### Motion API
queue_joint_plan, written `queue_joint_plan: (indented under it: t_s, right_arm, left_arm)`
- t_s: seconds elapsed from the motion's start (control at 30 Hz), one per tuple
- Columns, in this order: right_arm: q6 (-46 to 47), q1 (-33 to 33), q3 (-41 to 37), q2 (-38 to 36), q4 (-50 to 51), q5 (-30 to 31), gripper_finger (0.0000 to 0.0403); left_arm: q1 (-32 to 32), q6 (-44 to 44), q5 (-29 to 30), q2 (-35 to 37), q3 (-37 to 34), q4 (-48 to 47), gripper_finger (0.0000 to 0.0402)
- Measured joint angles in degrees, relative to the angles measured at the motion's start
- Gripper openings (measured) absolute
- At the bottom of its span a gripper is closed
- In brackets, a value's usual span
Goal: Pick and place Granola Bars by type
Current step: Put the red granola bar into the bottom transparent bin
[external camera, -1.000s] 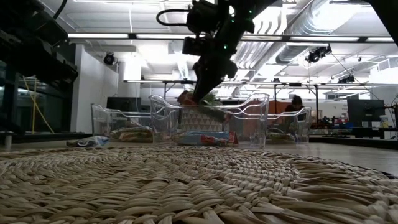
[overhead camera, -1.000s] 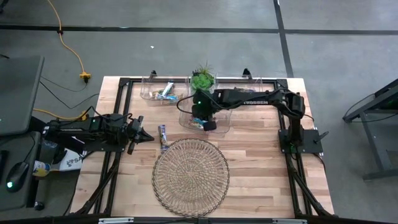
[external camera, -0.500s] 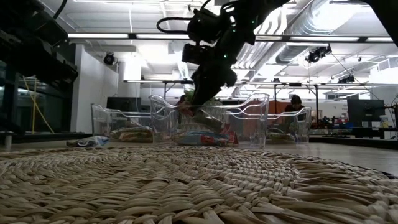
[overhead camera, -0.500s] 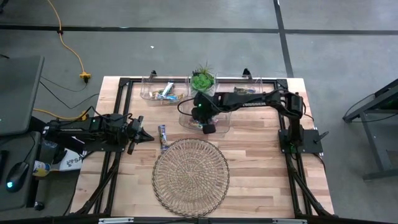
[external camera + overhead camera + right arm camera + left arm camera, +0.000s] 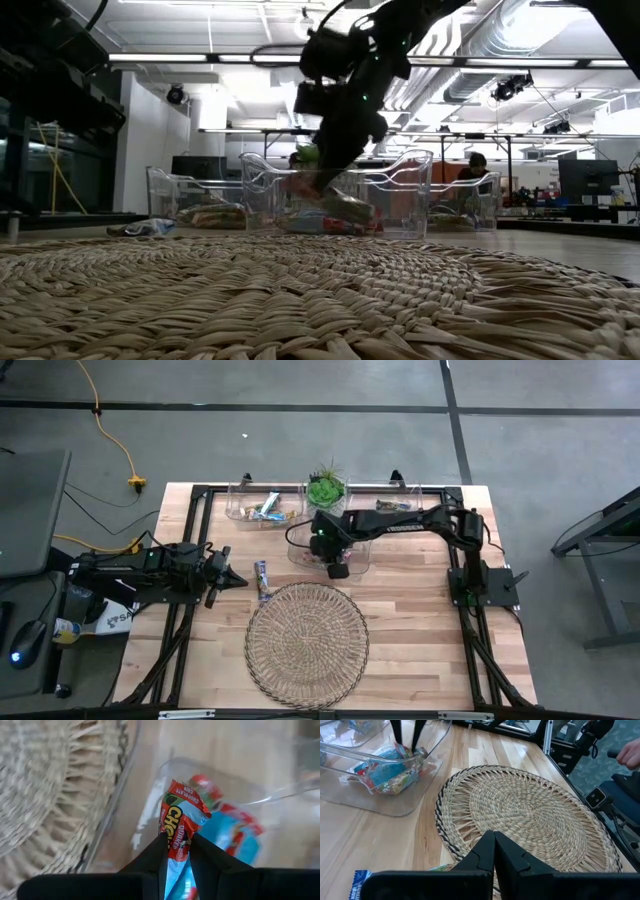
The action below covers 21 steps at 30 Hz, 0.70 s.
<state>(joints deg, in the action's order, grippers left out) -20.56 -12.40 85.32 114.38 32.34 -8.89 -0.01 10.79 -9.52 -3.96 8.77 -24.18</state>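
**Right arm down in the middle bin with a bar pinched**

Nearest is the wicker tray (image 5: pixel 307 645). Just past its left edge, one loose bar lies on the table (image 5: pixel 410 620), near the parked left gripper (image 5: pixel 240 582) (fingers pressed together, holding nothing). Further back, the right gripper (image 5: pixel 177 851) is clamped on an orange-red granola bar (image 5: pixel 181 825) inside the middle clear bin (image 5: pixel 296 550), above other bars (image 5: pixel 385 770). Beyond that, another bin (image 5: pixel 237 510) holds more bars, beside a plant (image 5: pixel 326 488).
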Motion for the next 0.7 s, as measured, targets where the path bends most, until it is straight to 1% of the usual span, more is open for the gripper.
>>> queue_joint_plan:
  t_s: [0.1, 0.3, 0.5, 0.6, 0.7]
  right_arm:
    - [-0.3, 0.1, 0.0, 0.8, 2.5, -0.6, 0.0062]
    - [0.1, 0.3, 0.0, 1.0, 2.4, -1.1, 0.0062]
    - [0.1, 0.7, 0.0, 1.0, 4.5, -1.1, 0.0063]
    - [0.1, 0.8, 0.0, 1.0, 5.4, -1.1, 0.0072]
    - [1.0, 0.8, 0.0, 1.0, 5.8, -1.9, 0.009]
  left_arm:
    - [0.0, 0.0, 0.0, 0.0, 0.0, 0.0, 0.0001]
    - [0.0, 0.0, 0.0, 0.0, 0.0, 0.0, 0.0001]
    - [0.0, 0.0, 0.1, 0.0, 0.0, 0.0, 0.0001]
    - [0.0, 0.0, 0.1, 0.0, 0.0, 0.0, 0.0001]
    - [0.0, 0.0, 0.1, 0.0, 0.0, 0.0, 0.0001]
